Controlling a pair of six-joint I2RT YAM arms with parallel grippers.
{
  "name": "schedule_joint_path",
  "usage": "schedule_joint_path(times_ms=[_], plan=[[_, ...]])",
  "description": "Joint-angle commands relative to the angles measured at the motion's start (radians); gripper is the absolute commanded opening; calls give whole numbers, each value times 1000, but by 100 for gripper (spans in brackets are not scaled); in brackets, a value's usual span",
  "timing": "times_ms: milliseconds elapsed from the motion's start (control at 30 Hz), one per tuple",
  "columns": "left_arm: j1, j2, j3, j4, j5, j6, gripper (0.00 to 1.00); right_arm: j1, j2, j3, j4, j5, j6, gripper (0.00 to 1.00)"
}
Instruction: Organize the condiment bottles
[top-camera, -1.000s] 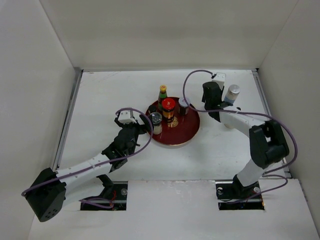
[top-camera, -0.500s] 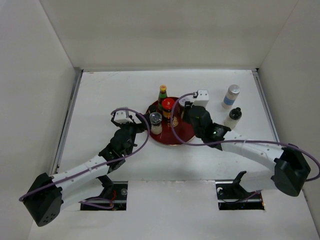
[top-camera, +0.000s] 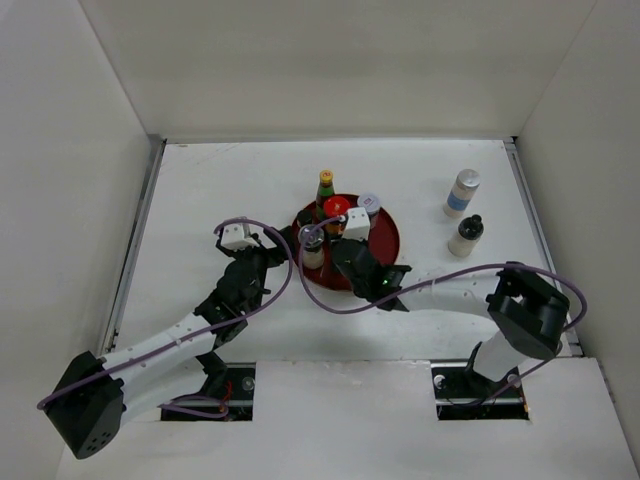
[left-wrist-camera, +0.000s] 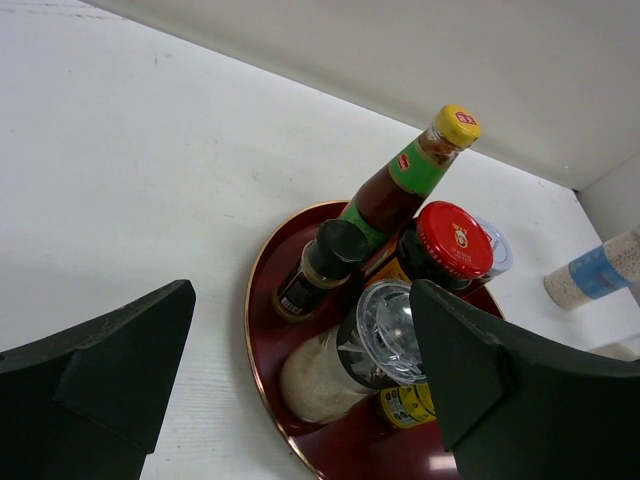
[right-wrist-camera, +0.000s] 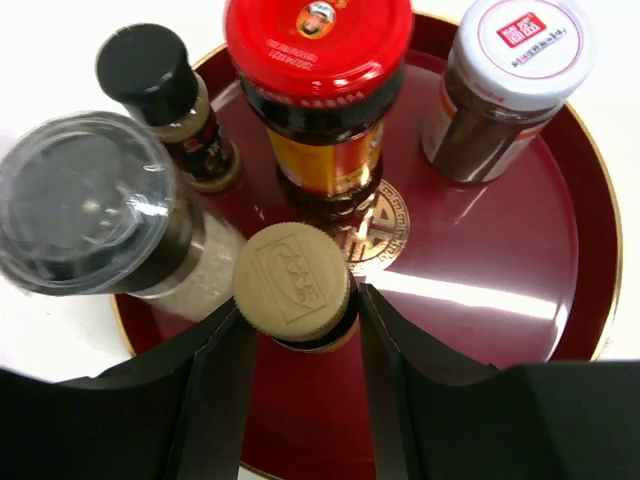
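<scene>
Now that the right arm has swung in from the far right side, the right gripper (right-wrist-camera: 300, 310) clamps one tan-capped bottle (right-wrist-camera: 290, 285) over the red tray (right-wrist-camera: 480, 260), among five bottles (right-wrist-camera: 318, 40) standing there. Two bottles (top-camera: 462, 192) stand on the table (top-camera: 220, 190) to the right. The left gripper (left-wrist-camera: 300, 330) gapes wide beside the tray.

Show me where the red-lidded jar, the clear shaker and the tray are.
Red-lidded jar (right-wrist-camera: 318, 40): right wrist view, on its lid.
Clear shaker (right-wrist-camera: 85, 200): right wrist view, on its top.
Tray (right-wrist-camera: 500, 240): right wrist view, on its bare floor, right side.
</scene>
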Motion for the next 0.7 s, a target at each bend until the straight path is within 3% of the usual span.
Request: schedule_joint_path(times_ms=[0,67,167,300,467,667], plan=[[4,4,-8,45,8,-20,90,33,8,53,115,46,30,36],[5,4,-8,45,8,-22,90,41,19,47,115,61,28,45],[4,3,-7,44,10,-22,90,55,4,37,112,75,28,68],[5,1,-8,45,10,-22,90,58,-86,21,63,109,16,75],[2,-10,-7,41,10,-22,90,36,-327,-71,-23,129,28,85],[-7,4,1,41,13,-22,90,-255,-623,-149,-182,187,56,93]])
